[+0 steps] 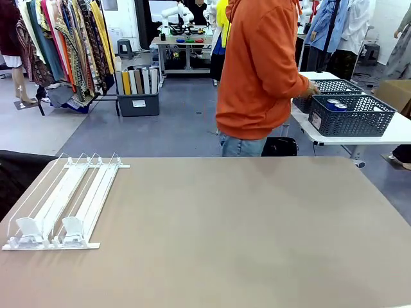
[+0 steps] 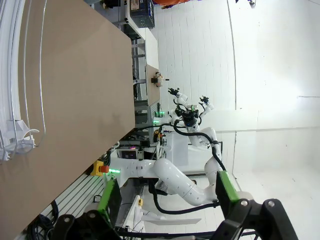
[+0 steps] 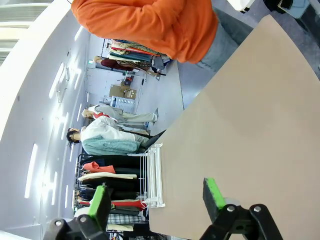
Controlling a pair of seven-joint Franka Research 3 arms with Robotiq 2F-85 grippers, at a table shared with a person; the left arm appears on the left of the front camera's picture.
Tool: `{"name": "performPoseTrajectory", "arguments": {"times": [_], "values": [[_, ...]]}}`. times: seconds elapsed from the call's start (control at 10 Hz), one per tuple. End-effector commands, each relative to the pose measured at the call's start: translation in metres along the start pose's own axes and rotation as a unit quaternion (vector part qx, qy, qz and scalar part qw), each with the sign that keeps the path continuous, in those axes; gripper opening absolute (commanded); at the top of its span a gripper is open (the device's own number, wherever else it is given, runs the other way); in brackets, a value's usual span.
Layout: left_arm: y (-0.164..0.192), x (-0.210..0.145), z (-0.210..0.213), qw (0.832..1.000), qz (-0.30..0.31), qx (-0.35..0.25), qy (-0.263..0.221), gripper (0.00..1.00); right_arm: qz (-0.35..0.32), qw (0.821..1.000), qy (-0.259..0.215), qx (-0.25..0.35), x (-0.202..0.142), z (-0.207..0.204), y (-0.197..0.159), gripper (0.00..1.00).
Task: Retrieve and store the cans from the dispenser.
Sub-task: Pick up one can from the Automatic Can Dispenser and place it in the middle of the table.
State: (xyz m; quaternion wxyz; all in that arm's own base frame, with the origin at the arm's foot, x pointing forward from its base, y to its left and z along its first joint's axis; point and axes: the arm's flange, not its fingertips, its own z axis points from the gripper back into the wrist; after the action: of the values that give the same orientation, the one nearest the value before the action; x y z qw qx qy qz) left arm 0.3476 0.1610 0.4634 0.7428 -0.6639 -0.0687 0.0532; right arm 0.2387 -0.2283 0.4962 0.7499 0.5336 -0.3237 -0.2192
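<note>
across table: one dispenser (image 1: pixel 61 205) (two lanes)

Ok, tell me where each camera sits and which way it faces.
Front view: fixed on the robot's side, looking across the table at a person by the basket.
Left wrist view: rolled sideways, past the open left end effector; the other arm shows beyond.
Right wrist view: rolled, between the open right end effector fingers toward the person.
Shared: all three show the dispenser, without cans.

White dispenser (image 1: pixel 61 205), tan table (image 1: pixel 244 231)
</note>
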Motion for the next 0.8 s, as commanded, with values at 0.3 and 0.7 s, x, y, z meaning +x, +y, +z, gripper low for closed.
{"name": "performPoseTrajectory", "arguments": {"times": [0.3,0.7], "values": [[-0.0031,-0.0041,-0.0007,1.000,-0.002,-0.004,0.002,1.00,0.012,1.000,-0.009,0.015,0.0025,-0.0026,0.0016,1.00],[-0.0031,-0.0041,-0.0007,1.000,-0.002,-0.004,0.002,1.00,0.012,1.000,-0.009,0.015,0.0025,-0.0026,0.0016,1.00]]}}
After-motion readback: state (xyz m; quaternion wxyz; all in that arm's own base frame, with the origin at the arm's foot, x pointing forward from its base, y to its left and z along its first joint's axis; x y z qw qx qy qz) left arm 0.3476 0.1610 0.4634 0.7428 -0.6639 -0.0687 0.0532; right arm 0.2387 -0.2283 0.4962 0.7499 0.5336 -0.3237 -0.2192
